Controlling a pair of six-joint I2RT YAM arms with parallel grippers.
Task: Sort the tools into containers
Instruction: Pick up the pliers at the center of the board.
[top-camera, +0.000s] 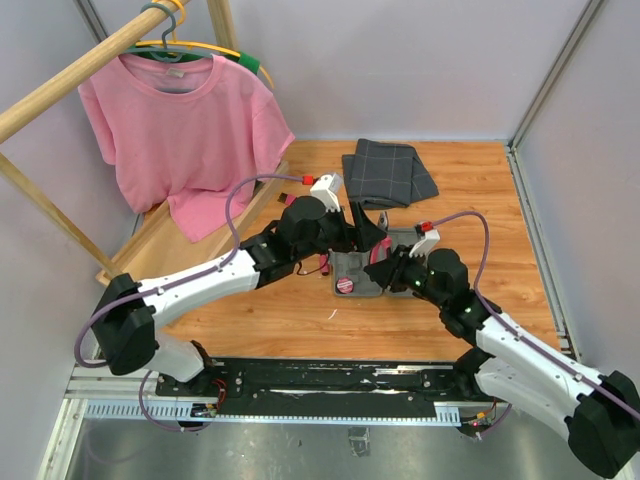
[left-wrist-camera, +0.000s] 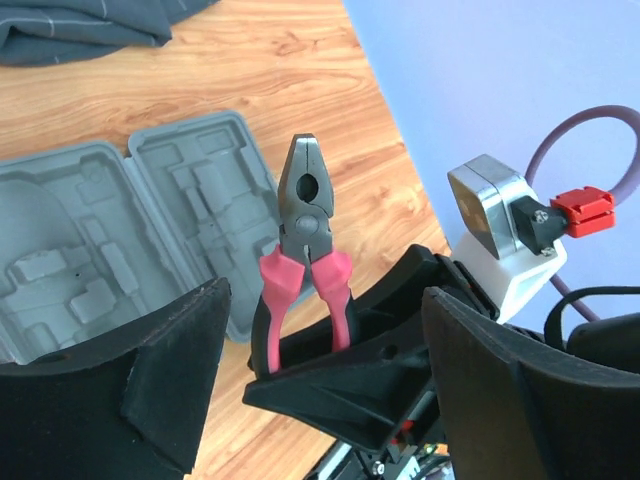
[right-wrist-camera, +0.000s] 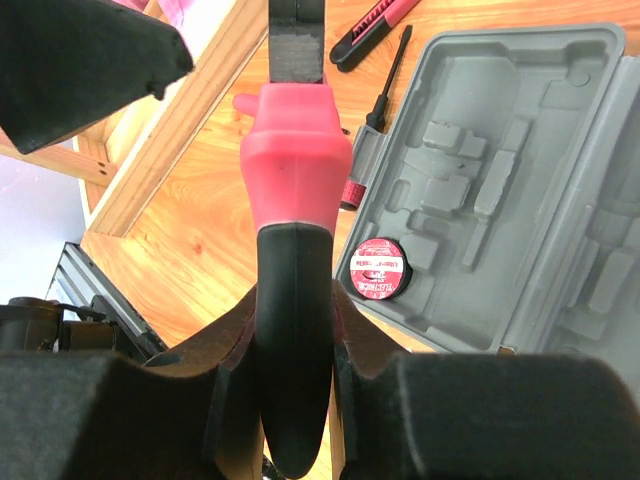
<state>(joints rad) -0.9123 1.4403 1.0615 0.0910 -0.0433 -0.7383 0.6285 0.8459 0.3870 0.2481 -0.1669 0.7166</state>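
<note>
The right gripper (right-wrist-camera: 295, 350) is clamped on the pliers (left-wrist-camera: 305, 215); it holds them by the pink-and-black handles, w/ the metal nose pointing away from it. The pliers are raised in the air above the wooden table (top-camera: 300, 320), near the edge of the open grey tool case (left-wrist-camera: 120, 230), not touching it. The left gripper (top-camera: 362, 226) is spread wide and holds nothing; in the left wrist view its two fingers (left-wrist-camera: 170, 380) stand on either side of the pliers, apart from them. The case lies open w/ both halves flat, approx. in the middle of the table, between the two arms. A red tape roll (right-wrist-camera: 378, 270) sits at the near corner of the case; I cannot tell if it is inside or on the rim. A black screwdriver (right-wrist-camera: 390, 75) and a red-and-black knife (right-wrist-camera: 375, 22) lie on the table just beside the case, on its left side. At the far side lies a folded grey cloth (top-camera: 388, 172); a pink T-shirt (top-camera: 185, 120) hangs on the wooden rack (top-camera: 60, 85) at far left.
</note>
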